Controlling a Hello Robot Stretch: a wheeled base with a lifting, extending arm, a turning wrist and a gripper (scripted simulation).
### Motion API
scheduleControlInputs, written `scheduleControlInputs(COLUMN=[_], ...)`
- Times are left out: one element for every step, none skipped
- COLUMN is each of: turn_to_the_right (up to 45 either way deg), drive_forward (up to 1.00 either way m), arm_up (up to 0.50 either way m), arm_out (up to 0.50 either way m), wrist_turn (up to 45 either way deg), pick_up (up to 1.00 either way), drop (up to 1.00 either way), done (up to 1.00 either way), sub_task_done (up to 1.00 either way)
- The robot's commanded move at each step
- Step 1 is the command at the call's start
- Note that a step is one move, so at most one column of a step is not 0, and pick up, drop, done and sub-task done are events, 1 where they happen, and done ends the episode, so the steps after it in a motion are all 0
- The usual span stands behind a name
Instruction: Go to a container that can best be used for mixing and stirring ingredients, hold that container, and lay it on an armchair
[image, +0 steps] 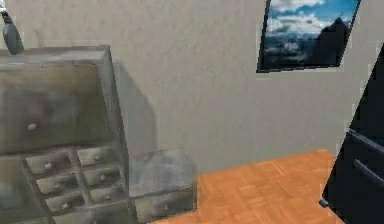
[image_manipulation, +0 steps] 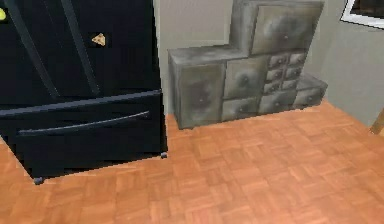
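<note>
Probably the robot can bump the grey cabinet (image: 70, 150) at 10 o'clock or the black fridge (image: 362, 175) at 2 o'clock when turning; the gripper's state I cannot tell.

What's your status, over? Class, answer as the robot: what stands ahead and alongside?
Ahead: grey stepped cabinet, wall picture to its right. Alongside: black fridge, grey drawer unit beside it. Cabinet likely blocks straight ahead.
</note>
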Motion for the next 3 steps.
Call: scheduleControlInputs(turn_to_the_right=[-45.0,-45.0,-6.0], drive_forward=[0.0,0.0,0.0], arm_up=[0.0,0.0,0.0], arm_out=[0.0,0.0,0.0], wrist_turn=[0.0,0.0,0.0], pick_up=[0.0,0.0,0.0], drop=[0.0,0.0,0.0], done=[0.0,0.0,0.0], sub_task_done=[0.0,0.0,0.0])
